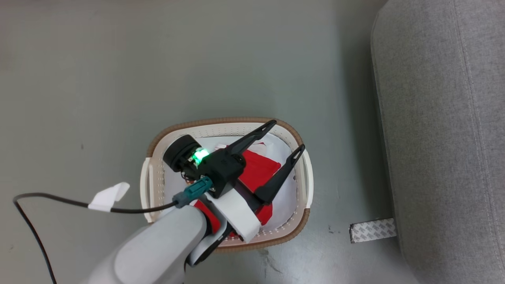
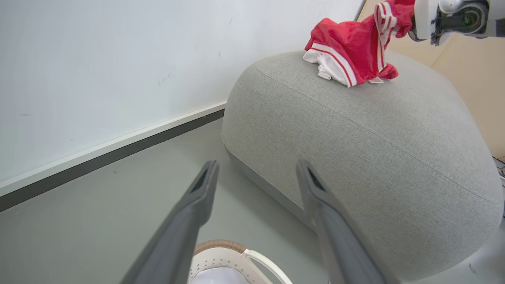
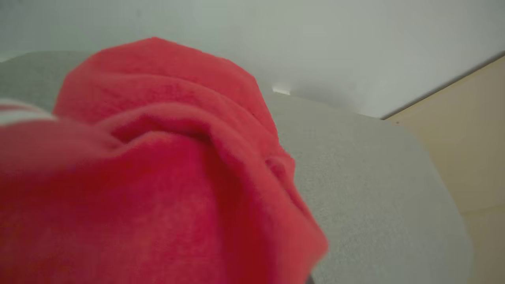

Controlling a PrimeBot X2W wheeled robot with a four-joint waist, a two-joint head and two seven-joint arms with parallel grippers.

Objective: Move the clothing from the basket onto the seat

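Two red garments [image 1: 258, 169] [image 2: 347, 47], one basket [image 1: 227, 121], one seat [image 1: 446, 138].

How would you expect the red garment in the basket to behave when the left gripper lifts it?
Probably floppy: the red garment lies flat and folded in the basket. Likely light: the other garment droops onto the seat from the right gripper.

The basket [image 1: 221, 120] stands on the floor [image 1: 158, 59], left of the seat [image 1: 446, 138]. In it, clothing [image 1: 258, 169] lies on a sheet [image 1: 286, 193]. Another garment [image 2: 351, 51] lies on the seat's top.
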